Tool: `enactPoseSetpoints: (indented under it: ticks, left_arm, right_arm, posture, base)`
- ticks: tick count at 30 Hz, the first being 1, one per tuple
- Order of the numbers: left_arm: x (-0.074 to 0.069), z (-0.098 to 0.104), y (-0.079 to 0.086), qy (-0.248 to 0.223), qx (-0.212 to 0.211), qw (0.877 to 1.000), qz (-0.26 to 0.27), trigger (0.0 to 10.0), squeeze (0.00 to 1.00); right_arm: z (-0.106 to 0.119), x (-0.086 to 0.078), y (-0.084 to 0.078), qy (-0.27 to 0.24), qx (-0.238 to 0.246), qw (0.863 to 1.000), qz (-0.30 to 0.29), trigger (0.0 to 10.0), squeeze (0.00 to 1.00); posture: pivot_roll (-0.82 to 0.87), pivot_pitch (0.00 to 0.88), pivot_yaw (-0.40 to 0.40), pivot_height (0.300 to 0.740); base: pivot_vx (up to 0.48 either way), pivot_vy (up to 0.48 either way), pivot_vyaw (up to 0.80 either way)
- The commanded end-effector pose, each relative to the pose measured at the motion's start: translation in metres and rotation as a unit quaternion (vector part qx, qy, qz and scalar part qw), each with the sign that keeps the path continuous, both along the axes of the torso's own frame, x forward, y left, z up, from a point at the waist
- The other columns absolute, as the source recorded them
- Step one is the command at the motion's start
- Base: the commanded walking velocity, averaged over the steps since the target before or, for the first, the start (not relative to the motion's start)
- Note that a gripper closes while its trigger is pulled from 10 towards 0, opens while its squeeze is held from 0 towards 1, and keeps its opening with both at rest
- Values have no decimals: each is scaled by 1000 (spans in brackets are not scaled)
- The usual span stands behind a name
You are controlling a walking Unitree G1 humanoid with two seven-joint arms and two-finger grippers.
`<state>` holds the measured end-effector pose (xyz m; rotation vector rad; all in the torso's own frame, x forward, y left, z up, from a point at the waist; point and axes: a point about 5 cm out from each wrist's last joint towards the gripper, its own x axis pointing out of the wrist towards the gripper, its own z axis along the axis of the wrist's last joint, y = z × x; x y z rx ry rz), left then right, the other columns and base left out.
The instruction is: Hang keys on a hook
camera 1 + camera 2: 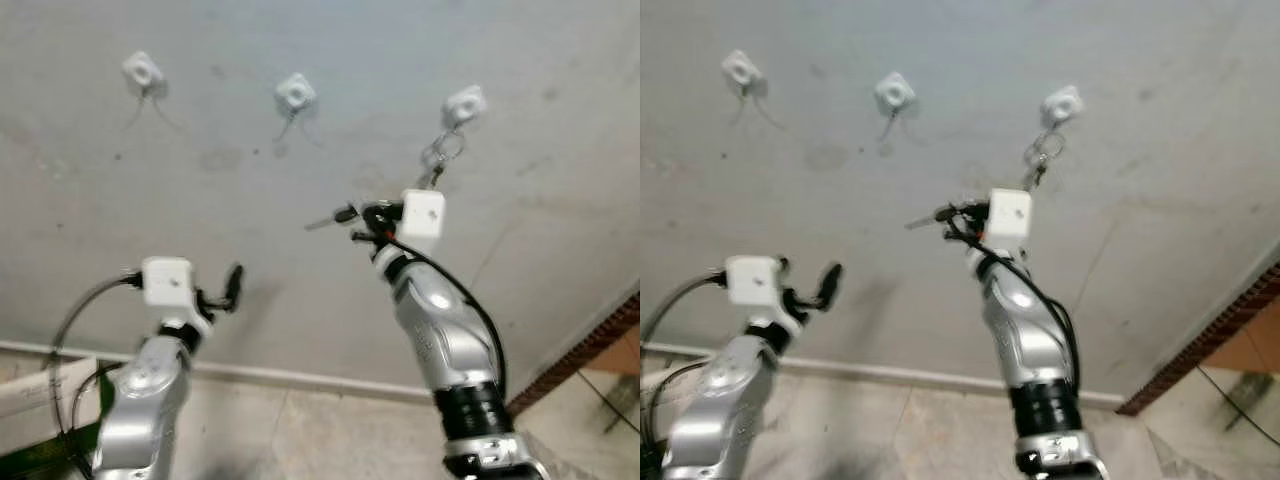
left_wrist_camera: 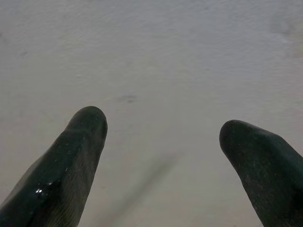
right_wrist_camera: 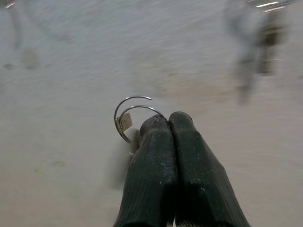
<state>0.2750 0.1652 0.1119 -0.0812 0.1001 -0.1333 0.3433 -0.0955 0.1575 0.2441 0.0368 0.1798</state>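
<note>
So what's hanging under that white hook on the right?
Under the right-hand white wall hook hangs a metal key ring with keys, against the grey wall. Its lower end is hidden behind the right gripper's white camera block.

Head eyes and wrist views share the wall (image 1: 300, 250).

Two silver, glossy metal arms: the left arm (image 1: 145, 400) and the right arm (image 1: 445, 335), each with a black ribbed collar just behind a white boxy wrist housing (image 1: 167, 281). Thin black cables (image 1: 75, 320) loop behind each housing. Beyond it, long matte-black textured fingers (image 2: 66, 170) with rounded tips.
</note>
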Motion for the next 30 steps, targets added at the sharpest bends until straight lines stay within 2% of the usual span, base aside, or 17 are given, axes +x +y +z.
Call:
enactPoseSetpoints:
  ticks: [1, 7, 19, 26, 30]
  left_arm:
    - [0, 2, 6, 0, 5, 1000, 10, 10000, 0]
    - [1, 2, 8, 5, 0, 1000, 19, 10000, 0]
    - [-1, -1, 6, 13, 0, 1000, 17, 10000, 0]
    - [-2, 0, 6, 12, 4, 1000, 14, 10000, 0]
    - [-3, -1, 6, 15, 4, 1000, 14, 10000, 0]
  right_arm:
    - [7, 1, 9, -10, 13, 1000, 14, 10000, 0]
    - [6, 0, 10, -3, 9, 1000, 18, 10000, 0]
    - [5, -1, 9, -2, 8, 1000, 15, 10000, 0]
    - [1, -4, 5, 2, -1, 1000, 15, 10000, 0]
    - [0, -5, 2, 1, -3, 1000, 13, 10000, 0]
  posture:
    - [107, 15, -46, 740]
    - [108, 18, -45, 740]
    - [105, 26, -39, 740]
    - [109, 32, -40, 740]
    - [108, 36, -39, 740]
  base:
    - [0, 0, 0]
    - [0, 0, -175]
    - [0, 0, -800]
    - [0, 308, -679]
    - [0, 314, 0]
